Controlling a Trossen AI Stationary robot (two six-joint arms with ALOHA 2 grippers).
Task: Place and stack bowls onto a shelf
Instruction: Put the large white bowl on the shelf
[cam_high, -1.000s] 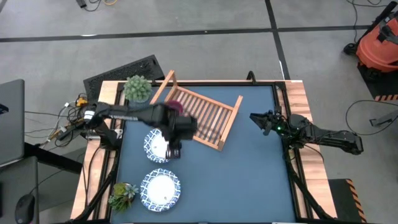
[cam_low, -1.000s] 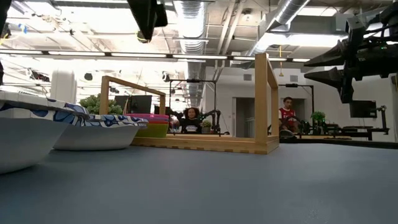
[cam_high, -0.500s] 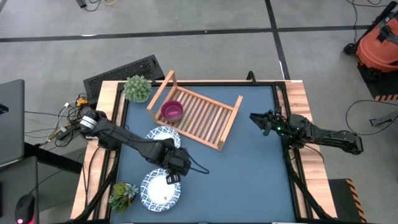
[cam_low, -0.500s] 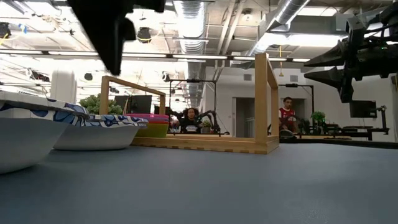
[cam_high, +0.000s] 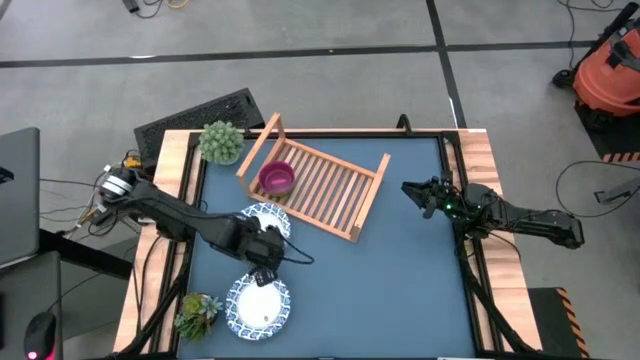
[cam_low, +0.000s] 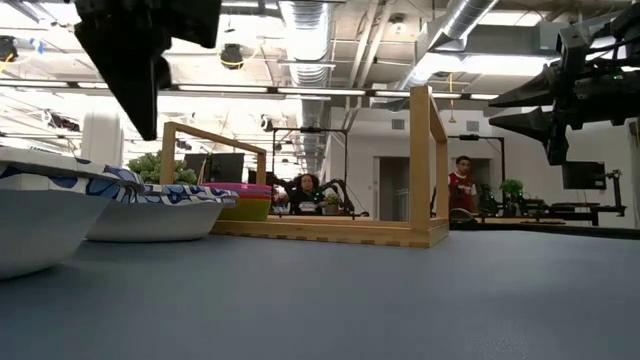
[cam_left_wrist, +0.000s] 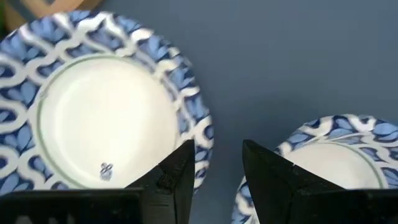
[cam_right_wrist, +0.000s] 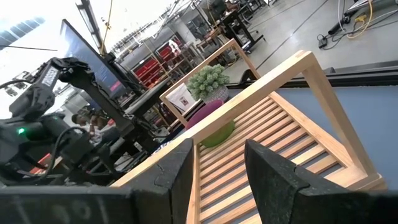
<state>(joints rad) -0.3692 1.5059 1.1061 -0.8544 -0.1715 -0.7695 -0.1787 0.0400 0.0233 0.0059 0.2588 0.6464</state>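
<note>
Over the two white bowls (cam_high: 262, 222) on the bench, my left gripper (cam_high: 262, 262) has swung back from the shelf (cam_high: 312, 187), open and empty; magenta bowl (cam_high: 276, 179) delivered, white ones next.

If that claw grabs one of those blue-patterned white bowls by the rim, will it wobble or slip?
Probably stiff: the near white bowl keeps a crisp, thin rim. It looks glossy, so the left gripper may slip. Wide and shallow, it would likely tilt if pinched at one edge.
</note>
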